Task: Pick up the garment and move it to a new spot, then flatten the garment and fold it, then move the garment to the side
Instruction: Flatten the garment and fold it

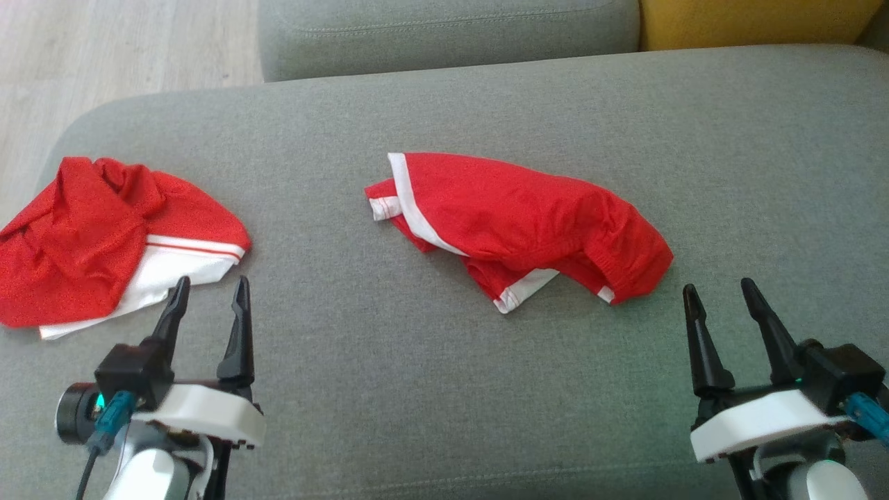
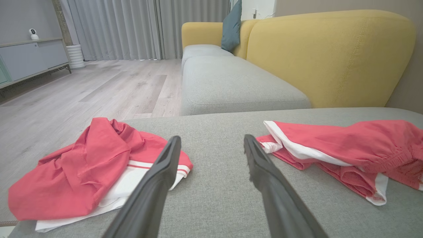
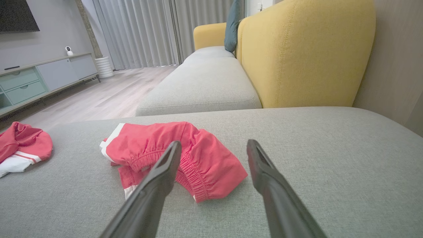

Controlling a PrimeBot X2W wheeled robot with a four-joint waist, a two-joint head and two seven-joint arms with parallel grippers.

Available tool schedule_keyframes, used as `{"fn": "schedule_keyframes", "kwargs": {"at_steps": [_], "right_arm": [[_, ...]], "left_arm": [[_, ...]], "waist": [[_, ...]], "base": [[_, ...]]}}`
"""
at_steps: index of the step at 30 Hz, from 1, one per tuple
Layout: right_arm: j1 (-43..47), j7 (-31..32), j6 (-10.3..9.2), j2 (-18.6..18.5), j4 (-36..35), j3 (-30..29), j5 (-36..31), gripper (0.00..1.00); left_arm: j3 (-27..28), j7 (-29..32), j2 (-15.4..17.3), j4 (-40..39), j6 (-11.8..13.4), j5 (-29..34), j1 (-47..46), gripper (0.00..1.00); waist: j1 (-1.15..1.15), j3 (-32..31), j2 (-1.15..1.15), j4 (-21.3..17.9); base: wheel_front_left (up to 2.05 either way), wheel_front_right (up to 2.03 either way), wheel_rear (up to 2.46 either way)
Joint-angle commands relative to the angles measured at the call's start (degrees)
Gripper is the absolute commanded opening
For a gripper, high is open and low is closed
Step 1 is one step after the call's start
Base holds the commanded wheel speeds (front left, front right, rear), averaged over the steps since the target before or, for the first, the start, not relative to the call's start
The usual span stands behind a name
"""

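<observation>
1. Two red garments lie on the grey seat cushion. The shorts, red with white trim, sit crumpled near its middle. A second red-and-white piece is bunched at the robot's left edge. I take the shorts to be the garment meant, though nothing here settles that.
2. The shorts look thin, light and limp. They should sag from any hold and drape rather than keep a shape, and nothing about them seems fragile.
3. The gathered waistband at the robot's right end is the thickest fold, so it probably offers the surest pinch. The white-edged leg hem on the near side is another option.
4. The left gripper has its fingers spread and holds nothing. Its tips sit just beside the white part of the second piece, and the shorts lie well apart to its right.
5. The right gripper is likewise parted and empty. The waistband corner lies near its tips, ahead and to the left, and does not touch them. In the right wrist view one finger overlaps the red fabric, but that seems to be only the line of sight.
6. The pickup has not yet begun.
</observation>
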Motion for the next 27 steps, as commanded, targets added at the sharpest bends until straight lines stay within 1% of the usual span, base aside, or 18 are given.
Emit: {"fn": "schedule_keyframes", "kwargs": {"at_steps": [1, 5, 9, 13, 16, 17, 20, 27], "right_arm": [[-1.47, -0.17, -0.04, -0.34, -2.12, 1.28, -0.47, 1.00], [-1.81, 0.19, -0.04, -0.34, -1.78, 1.65, -0.69, 1.00], [-2.91, 1.35, -0.04, -0.34, 0.45, 5.04, 0.23, 1.00], [-5.61, 3.27, -0.04, -0.34, 4.98, 9.75, 3.58, 1.00], [-8.88, 4.18, -0.04, -0.34, 9.66, 12.60, 6.24, 1.00], [-8.88, 4.18, -0.04, -0.34, 9.66, 12.60, 6.24, 1.00], [-12.92, 4.28, -0.04, -0.34, 14.60, 14.80, 8.81, 1.00], [-21.84, 0.65, -0.04, -0.34, 23.74, 17.60, 11.82, 1.00]], "left_arm": [[2.08, -0.23, 1.63, -1.91, 0.37, 0.57, -2.46, 1.00], [1.84, -0.27, 1.62, -1.88, 0.32, 0.67, -3.08, 1.00], [1.27, -0.32, 1.44, -2.12, 0.02, 1.03, -4.63, 1.00], [0.62, -0.39, 1.04, -2.09, -0.32, 1.54, -6.86, 1.00], [0.22, -0.46, 0.52, -1.73, -0.46, 1.87, -8.57, 1.00], [0.22, -0.46, 0.52, -1.73, -0.46, 1.87, -8.57, 1.00], [-0.09, -0.55, 0.01, -1.41, -0.83, 2.05, -10.06, 1.00], [-0.35, -0.70, -1.09, -0.02, -1.32, 2.40, -12.41, 1.00]], "waist": [[0.00, 0.11, 0.00, 0.04], [0.00, 0.67, 0.00, 0.58], [0.00, 2.20, 0.00, 1.82], [0.00, 4.40, 0.00, 3.46], [0.00, 6.04, 0.00, 4.57], [0.00, 6.04, 0.00, 4.57], [0.00, 7.65, 0.00, 5.52], [0.00, 9.77, 0.00, 7.20]], "base": [[0.00, 0.00, 0.00], [0.00, 0.00, 0.00], [0.00, 0.00, 0.00], [0.00, 0.00, 0.00], [0.00, 0.00, 0.00], [0.00, 0.00, 0.00], [0.00, 0.00, 0.00], [0.00, 0.00, 0.00]]}}
